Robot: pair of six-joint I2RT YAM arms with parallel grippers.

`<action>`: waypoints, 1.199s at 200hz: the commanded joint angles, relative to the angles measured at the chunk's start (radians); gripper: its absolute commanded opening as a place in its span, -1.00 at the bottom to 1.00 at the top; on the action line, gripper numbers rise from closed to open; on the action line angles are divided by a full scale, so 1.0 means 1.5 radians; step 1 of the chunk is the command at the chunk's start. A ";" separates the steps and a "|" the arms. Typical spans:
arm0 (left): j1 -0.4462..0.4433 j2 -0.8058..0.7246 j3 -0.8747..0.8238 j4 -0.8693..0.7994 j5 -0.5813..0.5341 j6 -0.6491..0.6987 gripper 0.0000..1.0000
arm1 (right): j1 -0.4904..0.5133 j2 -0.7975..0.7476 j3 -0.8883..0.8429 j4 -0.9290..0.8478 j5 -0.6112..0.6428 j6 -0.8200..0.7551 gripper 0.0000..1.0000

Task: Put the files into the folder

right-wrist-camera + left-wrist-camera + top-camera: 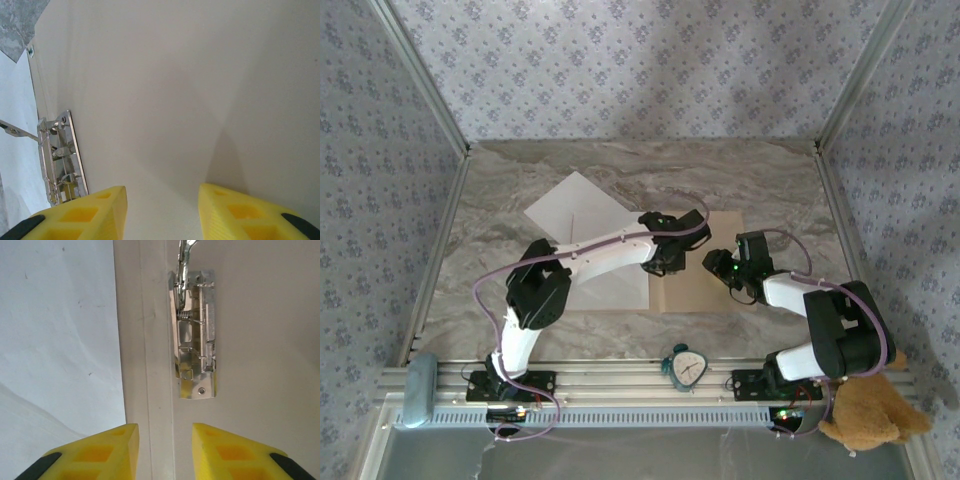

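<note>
Marbled tabletop (pixel 750 180) carries the open folder (pixel 695 292) at centre, the files (pixel 575 205) lying against its left side. Left gripper (pixel 165 434) hovers above the spine near the metal clip (pixel 197 335), fingers apart, empty; right gripper (pixel 162 192), spread wider and empty, hangs above the right cover.

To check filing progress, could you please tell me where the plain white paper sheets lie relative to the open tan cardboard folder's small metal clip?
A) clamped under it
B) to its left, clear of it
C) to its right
B: the plain white paper sheets lie left of the small metal clip, which grips nothing; the tan cardboard folder is bare to its right.
</note>
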 commanded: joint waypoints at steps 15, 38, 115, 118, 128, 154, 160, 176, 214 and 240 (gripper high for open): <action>0.012 -0.024 -0.034 0.034 -0.004 0.012 -0.33 | 0.003 0.012 0.007 -0.024 -0.011 -0.001 -0.14; 0.020 -0.024 -0.044 0.053 0.005 0.022 -0.33 | 0.003 0.012 0.007 -0.022 -0.011 -0.002 -0.14; 0.064 -0.105 -0.129 0.080 -0.014 0.032 -0.16 | 0.000 0.026 0.019 -0.025 -0.018 -0.007 -0.13; 0.068 -0.111 -0.135 0.081 -0.015 0.033 -0.14 | -0.001 0.026 0.019 -0.026 -0.018 -0.008 -0.13; 0.081 -0.133 -0.154 0.087 -0.017 0.038 -0.10 | -0.003 0.024 0.019 -0.027 -0.018 -0.007 -0.13; 0.134 -0.193 -0.206 0.097 -0.016 0.065 0.08 | -0.019 0.010 0.014 -0.038 -0.016 -0.003 -0.13; 0.151 -0.206 -0.223 0.111 -0.007 0.084 0.14 | -0.022 0.006 0.010 -0.038 -0.013 0.000 -0.13; 0.209 -0.232 -0.267 0.152 0.034 0.116 0.24 | -0.028 -0.014 -0.001 -0.037 0.000 0.007 -0.13; 0.345 -0.264 -0.354 0.276 0.184 0.151 0.30 | -0.037 -0.070 -0.027 -0.050 0.037 0.021 -0.13; 0.426 -0.261 -0.387 0.334 0.257 0.155 0.31 | -0.048 -0.087 -0.030 -0.061 0.046 0.024 -0.12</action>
